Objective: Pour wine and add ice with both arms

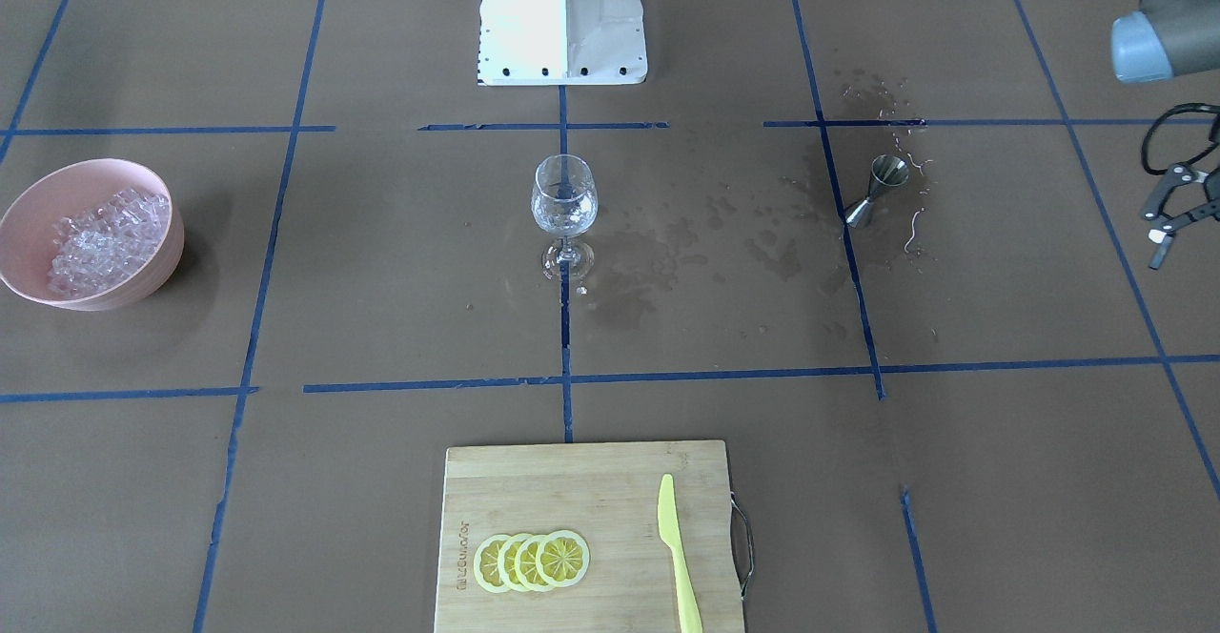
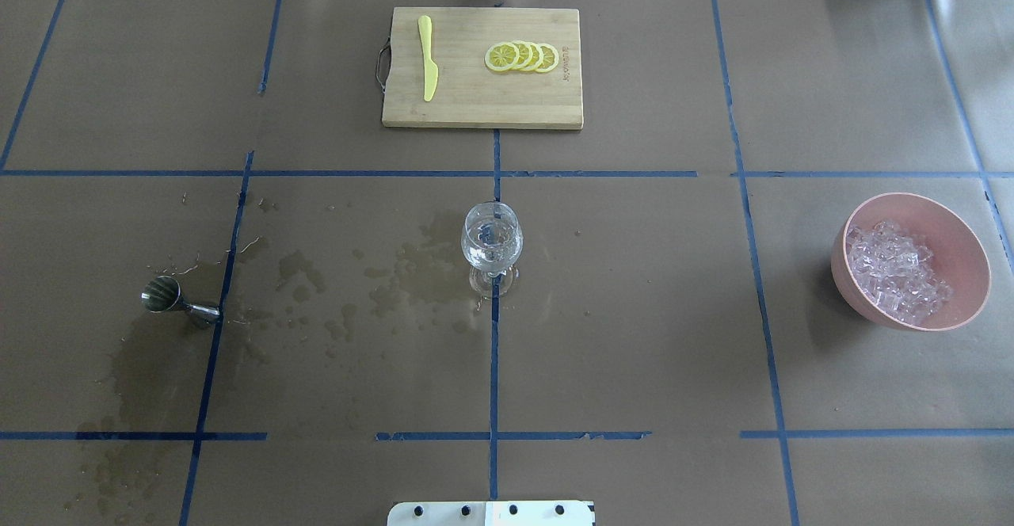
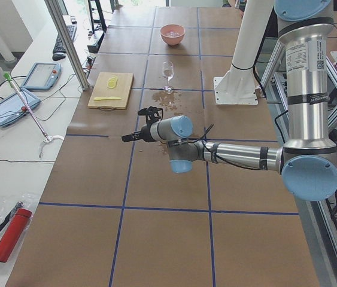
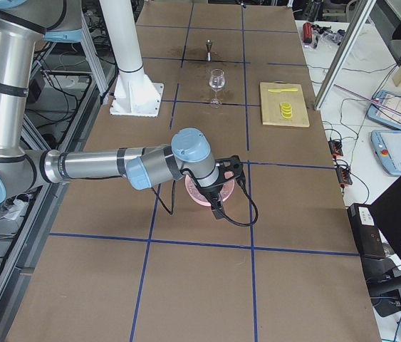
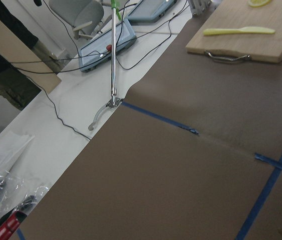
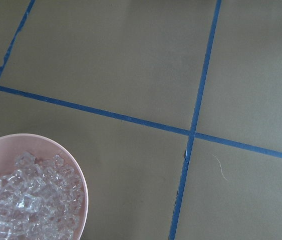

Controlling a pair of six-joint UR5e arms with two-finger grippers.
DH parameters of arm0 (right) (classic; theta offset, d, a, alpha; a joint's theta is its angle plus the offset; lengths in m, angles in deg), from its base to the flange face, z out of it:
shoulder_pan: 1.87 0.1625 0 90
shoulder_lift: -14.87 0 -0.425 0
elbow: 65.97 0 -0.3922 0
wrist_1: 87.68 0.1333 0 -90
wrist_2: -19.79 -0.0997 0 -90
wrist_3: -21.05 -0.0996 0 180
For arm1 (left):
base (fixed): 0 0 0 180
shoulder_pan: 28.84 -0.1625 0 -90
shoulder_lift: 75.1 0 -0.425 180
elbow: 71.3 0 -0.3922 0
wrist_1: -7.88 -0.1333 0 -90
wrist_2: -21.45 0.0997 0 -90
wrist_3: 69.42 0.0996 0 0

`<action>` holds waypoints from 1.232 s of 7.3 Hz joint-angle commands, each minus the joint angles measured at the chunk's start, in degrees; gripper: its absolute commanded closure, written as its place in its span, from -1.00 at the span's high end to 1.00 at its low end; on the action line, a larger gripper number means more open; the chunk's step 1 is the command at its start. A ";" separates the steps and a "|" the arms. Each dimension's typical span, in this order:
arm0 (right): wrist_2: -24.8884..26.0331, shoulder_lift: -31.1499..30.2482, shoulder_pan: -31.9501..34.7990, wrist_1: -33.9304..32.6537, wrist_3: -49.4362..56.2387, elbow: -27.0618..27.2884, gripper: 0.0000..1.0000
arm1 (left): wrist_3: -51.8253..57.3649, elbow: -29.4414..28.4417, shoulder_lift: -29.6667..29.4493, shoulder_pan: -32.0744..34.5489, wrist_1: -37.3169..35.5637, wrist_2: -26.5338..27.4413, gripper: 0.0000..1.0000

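A wine glass (image 1: 564, 199) stands upright at the table's middle; it also shows in the overhead view (image 2: 492, 242), with a little clear liquid in its bowl. A steel jigger (image 1: 877, 190) stands on wet paper to the robot's left. A pink bowl (image 2: 970, 249) holds a heap of clear ice (image 2: 895, 272), which also shows in the right wrist view (image 6: 25, 200). My left gripper (image 1: 1150, 240) hovers at the table's left end, far from the jigger, fingers apart and empty. My right gripper (image 4: 218, 203) hangs just over the bowl; I cannot tell whether it is open.
A wooden cutting board (image 2: 444, 110) at the far side carries lemon slices (image 2: 523, 57) and a yellow knife (image 2: 428, 66). Wet patches (image 2: 412, 272) spread between jigger and glass. The white pedestal (image 1: 562, 32) stands behind the glass.
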 commanded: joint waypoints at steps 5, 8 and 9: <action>0.00 -0.09 -0.01 0.01 0.12 -0.09 1.00 | 6.42 -1.80 -6.61 11.95 -50.38 -2.94 1.00; 0.00 -0.09 -0.01 0.01 0.03 -0.09 1.00 | 5.80 -10.45 -4.95 17.73 -55.65 -13.50 1.00; 0.00 -0.09 -0.01 0.01 -0.06 0.00 1.00 | 5.89 -10.41 -2.86 18.36 -55.74 -15.14 1.00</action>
